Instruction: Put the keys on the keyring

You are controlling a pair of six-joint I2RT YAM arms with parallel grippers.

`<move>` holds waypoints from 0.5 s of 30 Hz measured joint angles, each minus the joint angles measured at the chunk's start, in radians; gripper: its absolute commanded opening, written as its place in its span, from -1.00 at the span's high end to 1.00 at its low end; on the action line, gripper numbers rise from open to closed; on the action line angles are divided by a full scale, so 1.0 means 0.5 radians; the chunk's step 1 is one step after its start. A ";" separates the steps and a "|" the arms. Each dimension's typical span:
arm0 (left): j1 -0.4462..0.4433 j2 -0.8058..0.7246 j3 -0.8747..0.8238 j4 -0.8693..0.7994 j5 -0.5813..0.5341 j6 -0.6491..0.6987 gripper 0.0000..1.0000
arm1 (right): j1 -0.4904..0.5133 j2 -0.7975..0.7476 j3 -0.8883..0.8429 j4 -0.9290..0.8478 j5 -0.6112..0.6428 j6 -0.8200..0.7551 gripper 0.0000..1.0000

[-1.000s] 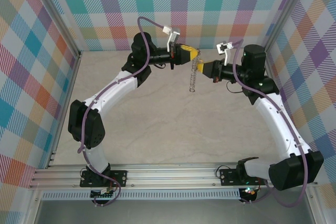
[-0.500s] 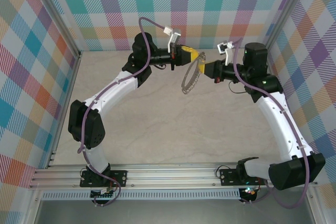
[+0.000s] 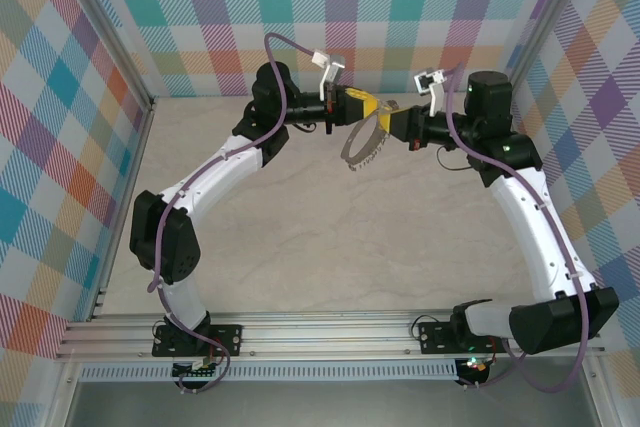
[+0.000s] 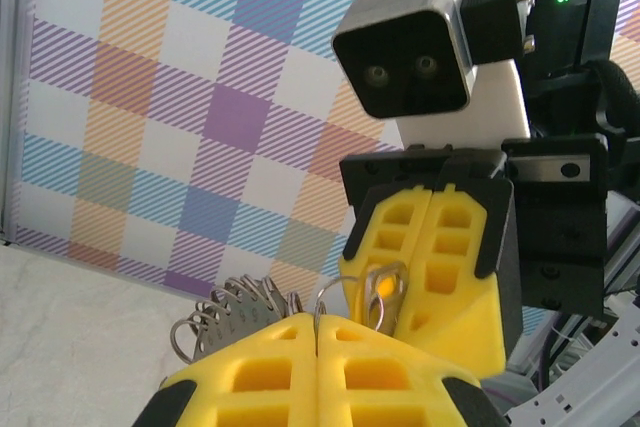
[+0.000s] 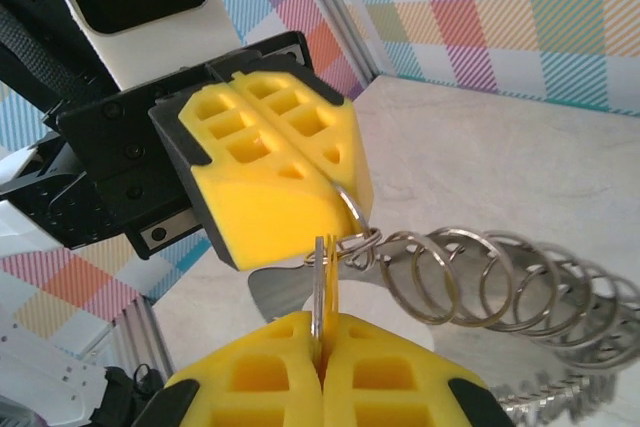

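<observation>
The left hand (image 3: 368,104) is held above the far middle of the bench (image 3: 300,237), its yellow fingers (image 5: 265,172) pressed together on the end ring of the keyring (image 4: 232,312). From that pinch, the keyring is seen hanging free in the air as a curved string of thin silvery rings, clear of the bench surface. The key (image 5: 320,287) is carried just beside the pinched ring, blade upright, with its yellow-orange head seen in the left wrist view between the opposite fingers. Whether the blade is already through the ring cannot be told. The right hand (image 3: 392,124) is closed narrowly on the key, and its fingertips are brought almost tip to tip with those of the left hand.
</observation>
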State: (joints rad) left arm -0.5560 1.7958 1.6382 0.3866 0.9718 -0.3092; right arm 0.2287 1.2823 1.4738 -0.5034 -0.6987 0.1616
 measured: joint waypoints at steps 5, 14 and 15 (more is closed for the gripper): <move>-0.001 0.000 0.000 -0.002 0.011 0.023 1.00 | 0.000 0.004 0.059 -0.091 0.074 -0.059 1.00; -0.010 0.000 0.001 -0.003 0.011 0.024 1.00 | 0.000 0.101 0.201 -0.150 0.063 -0.086 1.00; -0.010 0.000 0.001 -0.005 0.009 0.024 1.00 | 0.000 0.109 0.206 -0.150 0.054 -0.086 1.00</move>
State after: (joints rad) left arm -0.5610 1.7958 1.6386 0.3843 0.9764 -0.2970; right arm 0.2287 1.3369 1.5768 -0.5781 -0.6716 0.1184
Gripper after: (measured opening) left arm 0.048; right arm 0.067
